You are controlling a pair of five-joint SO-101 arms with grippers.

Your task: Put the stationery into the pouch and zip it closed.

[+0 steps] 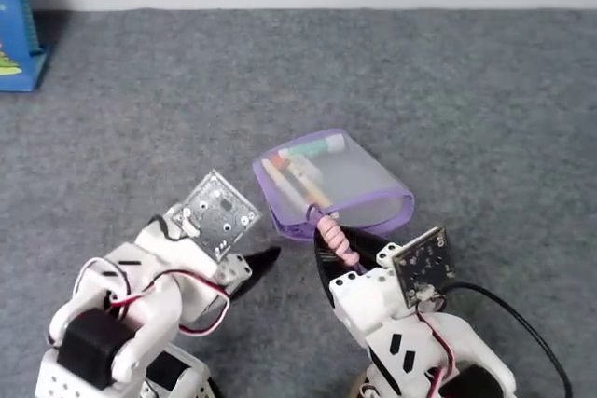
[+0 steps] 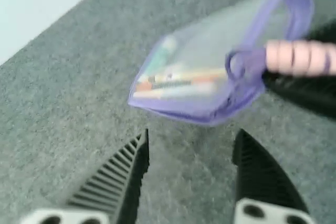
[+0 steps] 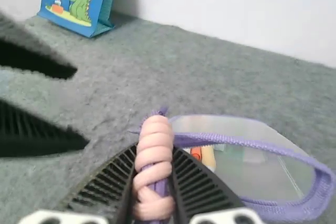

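Pouch: a clear, purple-edged pouch (image 1: 354, 184) hangs by its zip pull over the grey surface (image 1: 466, 90) with pens (image 1: 298, 174) inside.
Right fingers (image 3: 191, 179): clamped on the pink coiled zip pull (image 3: 153, 156) at the pouch's near edge.
Left fingers (image 2: 131, 171): apart and empty, just short of the pouch's near corner, not touching it.
Key relation: the zip edge runs crosswise in front of both arms. The left arm looks best placed to pin that corner.

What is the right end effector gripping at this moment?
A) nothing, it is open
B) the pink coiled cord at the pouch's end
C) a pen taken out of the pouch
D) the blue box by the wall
B: in the right wrist view, the right end effector is shut on the pink coiled cord, which is attached to the purple pouch.
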